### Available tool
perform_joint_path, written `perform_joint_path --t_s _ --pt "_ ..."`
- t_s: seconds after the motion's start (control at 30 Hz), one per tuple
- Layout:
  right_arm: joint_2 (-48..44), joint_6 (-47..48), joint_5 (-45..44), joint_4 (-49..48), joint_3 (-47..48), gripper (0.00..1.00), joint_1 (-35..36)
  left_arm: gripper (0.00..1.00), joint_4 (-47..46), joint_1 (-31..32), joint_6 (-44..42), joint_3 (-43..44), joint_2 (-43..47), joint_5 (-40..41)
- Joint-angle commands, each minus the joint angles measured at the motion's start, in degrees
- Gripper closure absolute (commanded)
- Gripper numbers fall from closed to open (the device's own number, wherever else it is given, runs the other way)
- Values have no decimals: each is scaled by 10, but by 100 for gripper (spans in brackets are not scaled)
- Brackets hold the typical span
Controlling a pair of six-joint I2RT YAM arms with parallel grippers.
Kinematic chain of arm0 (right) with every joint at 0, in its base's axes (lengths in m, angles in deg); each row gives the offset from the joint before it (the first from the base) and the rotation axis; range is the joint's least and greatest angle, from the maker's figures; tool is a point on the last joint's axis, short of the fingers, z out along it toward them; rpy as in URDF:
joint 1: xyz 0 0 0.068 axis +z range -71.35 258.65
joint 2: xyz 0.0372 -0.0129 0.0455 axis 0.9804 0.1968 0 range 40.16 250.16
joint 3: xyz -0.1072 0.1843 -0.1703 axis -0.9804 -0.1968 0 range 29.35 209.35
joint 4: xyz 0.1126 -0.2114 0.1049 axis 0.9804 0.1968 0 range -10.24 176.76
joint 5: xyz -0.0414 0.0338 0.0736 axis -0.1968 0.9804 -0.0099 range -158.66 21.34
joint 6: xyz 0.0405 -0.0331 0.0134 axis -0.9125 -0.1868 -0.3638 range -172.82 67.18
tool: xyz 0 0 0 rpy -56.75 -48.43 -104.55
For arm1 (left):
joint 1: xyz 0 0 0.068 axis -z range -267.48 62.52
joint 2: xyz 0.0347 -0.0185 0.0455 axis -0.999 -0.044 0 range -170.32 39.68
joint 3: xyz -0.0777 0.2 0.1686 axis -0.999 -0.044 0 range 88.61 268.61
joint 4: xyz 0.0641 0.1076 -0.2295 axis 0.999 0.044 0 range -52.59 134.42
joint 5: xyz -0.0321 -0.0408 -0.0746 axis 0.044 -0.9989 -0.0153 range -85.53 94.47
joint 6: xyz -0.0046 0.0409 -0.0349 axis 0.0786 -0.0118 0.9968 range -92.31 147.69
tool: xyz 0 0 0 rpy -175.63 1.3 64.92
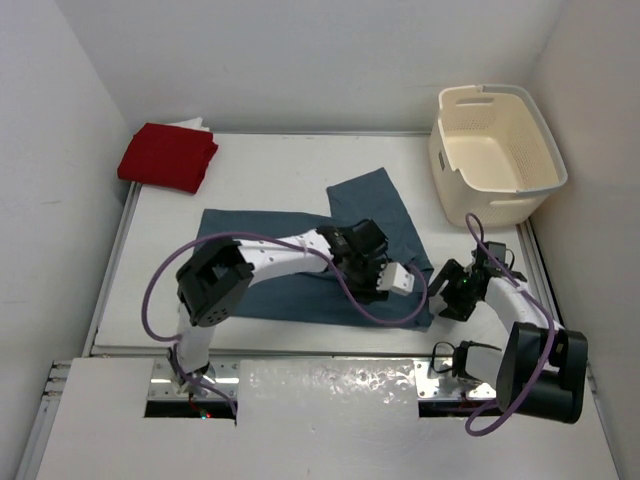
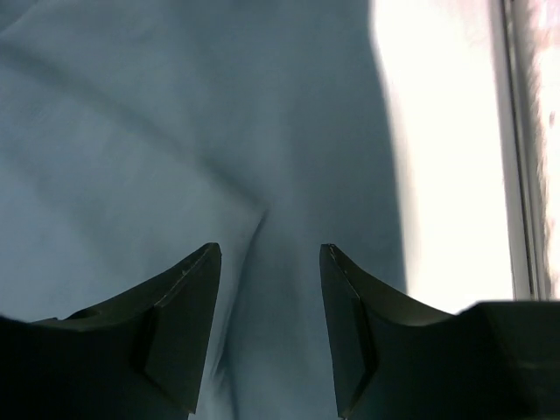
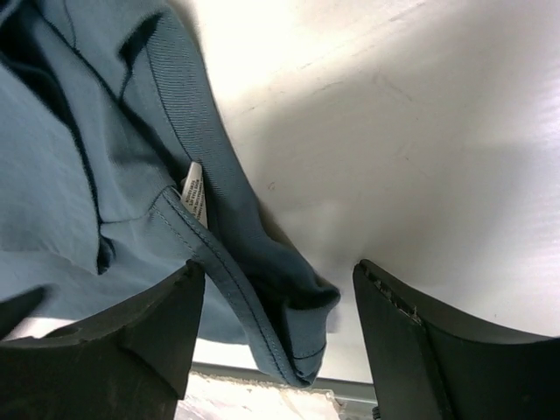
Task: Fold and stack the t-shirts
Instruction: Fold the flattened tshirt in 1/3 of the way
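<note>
The slate blue-grey t-shirt [image 1: 300, 265] lies spread across the middle of the table, with one part reaching back towards the right. My left gripper [image 1: 418, 284] is open and hovers low over its right side; in the left wrist view the open gripper [image 2: 269, 255] has only blue cloth [image 2: 175, 131] under it. My right gripper [image 1: 440, 290] is open at the shirt's near right corner. In the right wrist view the open gripper [image 3: 280, 278] straddles the bunched hem [image 3: 262, 289], which has a white label. The red t-shirt [image 1: 167, 156] lies folded at the back left, with a white cloth edge [image 1: 193, 123] behind it.
The cream laundry basket [image 1: 495, 150] stands at the back right and holds nothing that shows. White walls close in on the left, back and right. The table's metal front rail [image 1: 300, 350] runs just below the shirt, close to my right gripper.
</note>
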Motion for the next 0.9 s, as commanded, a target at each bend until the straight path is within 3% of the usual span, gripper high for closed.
perform_joint_path --t_s 0.0,0.17,0.27,0.4,0.7,0.87 --pt "20 30 -5 -32 5 32 -3 54 -73 18 2 -2 -13 -8" --pt "0 66 -24 1 9 32 -4 56 -96 21 13 -5 -51 18" --pt "-6 72 -19 6 0 32 -3 69 -109 20 24 6 -73 62" --pt "-17 72 -12 6 -10 32 -3 75 -80 20 19 18 -78 67" --pt "-27 79 -3 8 -19 32 -3 74 -58 20 1 34 -60 108" --pt "-31 82 3 10 -17 30 -4 58 -19 20 -15 61 -49 84"
